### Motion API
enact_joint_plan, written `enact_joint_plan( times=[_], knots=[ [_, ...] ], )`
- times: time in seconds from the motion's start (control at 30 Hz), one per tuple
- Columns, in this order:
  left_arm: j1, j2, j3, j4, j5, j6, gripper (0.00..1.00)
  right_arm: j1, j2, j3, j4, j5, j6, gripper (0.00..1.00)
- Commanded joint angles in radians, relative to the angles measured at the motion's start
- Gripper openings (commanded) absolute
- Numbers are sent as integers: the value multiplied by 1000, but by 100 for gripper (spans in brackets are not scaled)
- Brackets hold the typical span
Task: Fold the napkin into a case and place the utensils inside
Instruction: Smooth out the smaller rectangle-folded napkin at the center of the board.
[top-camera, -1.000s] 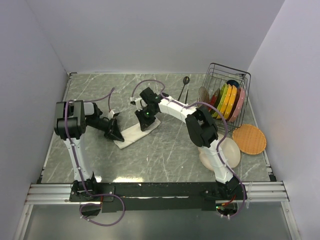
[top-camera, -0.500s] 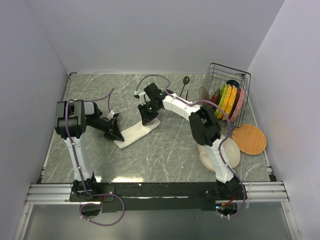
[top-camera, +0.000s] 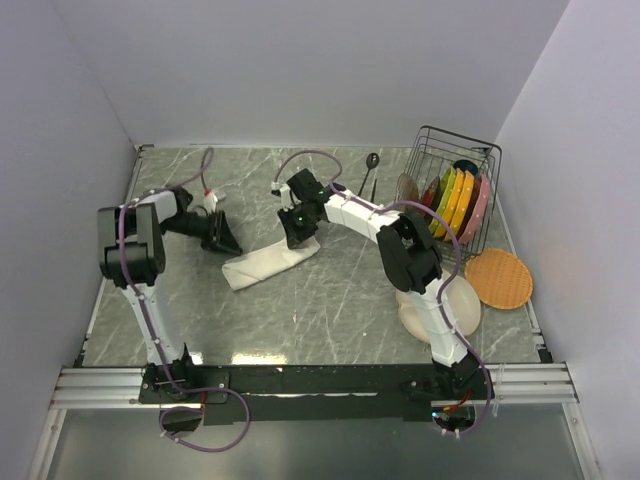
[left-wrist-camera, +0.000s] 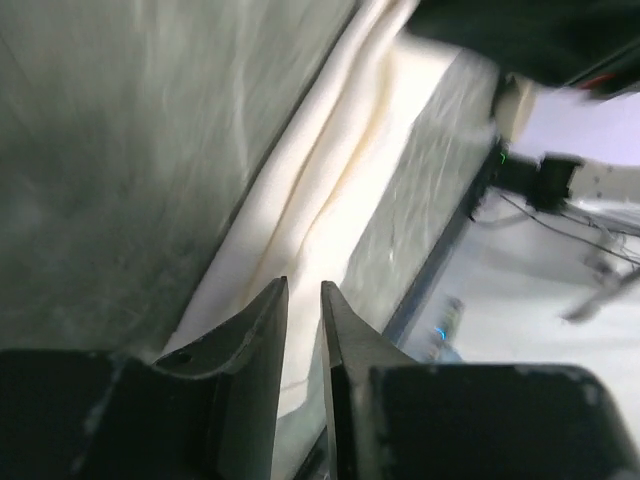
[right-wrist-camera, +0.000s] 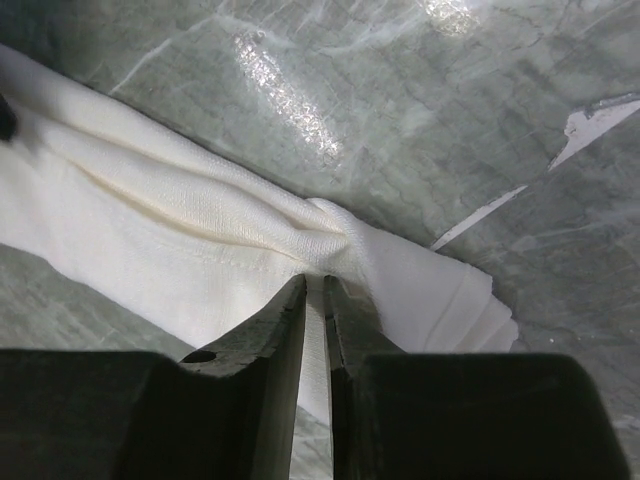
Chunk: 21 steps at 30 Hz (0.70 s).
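- Wire dish rack (top-camera: 432, 150) sits in the far right corner, with colourful plates (top-camera: 455, 200) standing on edge inside.
- The case (top-camera: 262, 264) is a folded strip lying a bit left of the worktop's centre. The spoon (top-camera: 371, 160) is up by the far edge, well apart from it.
- My right gripper (right-wrist-camera: 314, 285) reaches across and is pinched onto the strip's far end, cloth bunched at my tips.
- My left gripper (left-wrist-camera: 303, 290) hovers by the strip's left end, fingers nearly together, holding nothing.

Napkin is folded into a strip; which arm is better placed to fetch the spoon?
Right, probably. The right claw pinches the far end of the napkin, close to the spoon lying beside the dish rack on its side. The left claw holds nothing but hangs beyond the napkin, farther off.
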<state>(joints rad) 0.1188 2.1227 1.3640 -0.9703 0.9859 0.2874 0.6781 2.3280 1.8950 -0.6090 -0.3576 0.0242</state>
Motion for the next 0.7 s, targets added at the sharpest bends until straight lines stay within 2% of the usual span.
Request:
enact_joint_plan(
  times=[0.0,0.03,0.07,0.13,0.17,0.23,0.27,0.3,0.4,0.5,0.67],
  knots=[
    [-19,-208,-8,295,115,-253,27,12,-12,-76,3,106,55,21],
    [-48,-252,-37,456,131,-346,27,14,-15,-82,0,118,69,20],
    [-66,-273,-104,532,122,-498,27,15,-18,-89,2,124,97,20],
    [-114,-325,-175,690,93,-632,25,14,-15,-93,0,134,121,20],
    [-151,-337,-243,829,64,-750,25,15,-12,-93,0,134,144,20],
    [-201,-349,-311,962,50,-885,18,14,-16,-97,9,132,166,20],
    [-218,-348,-357,1081,10,-1000,12,15,-19,-100,17,134,186,20],
    [-235,-343,-373,1107,-25,-1036,1,14,-19,-99,17,137,194,20],
    [-298,-313,-399,1147,-140,-1081,1,15,-15,-93,17,140,220,20],
    [-323,-224,-364,1049,-213,-1059,1,15,-24,-82,14,121,230,19],
    [-301,-124,-313,846,-268,-878,1,6,-99,-70,17,-1,206,21]
  ],
)
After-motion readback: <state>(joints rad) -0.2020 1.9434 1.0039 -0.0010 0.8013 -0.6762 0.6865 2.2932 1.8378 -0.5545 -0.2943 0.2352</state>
